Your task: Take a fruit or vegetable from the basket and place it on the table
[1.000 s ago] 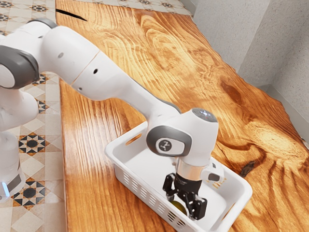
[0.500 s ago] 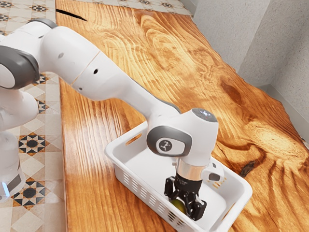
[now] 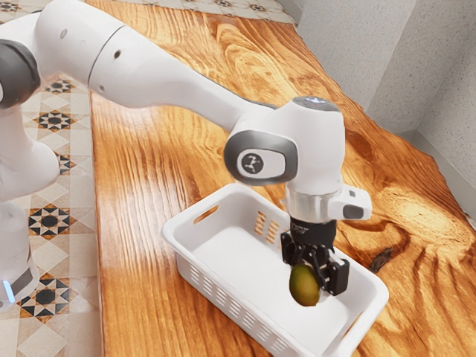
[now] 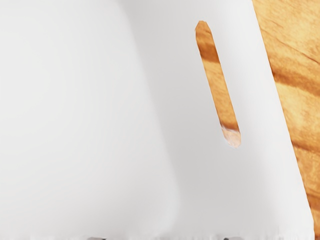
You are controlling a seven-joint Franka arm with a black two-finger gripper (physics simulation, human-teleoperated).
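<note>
My gripper (image 3: 314, 277) hangs over the basket (image 3: 216, 288), pointing down, with its black fingers on two sides of a green-brown, mango-like fruit (image 3: 303, 286). The gripper is shut on this fruit, whose lower part hangs beneath the fingers, above the basket's floor. White and slotted, the basket stands on the wooden table (image 3: 141, 245). The wrist view shows the basket's pale inside and end wall (image 4: 200, 175) with a long handle slot.
Bare table wood (image 4: 295, 100) lies beyond the basket's rim in the wrist view. In the exterior view, a grey wall (image 3: 357, 52) rises past the table's far side, and tiled floor (image 3: 52, 223) is at the view's left.
The fingers have closed on the fruit, and my hand has risen with it from low in the basket, shifting slightly toward the exterior view's right. The basket has stayed put.
</note>
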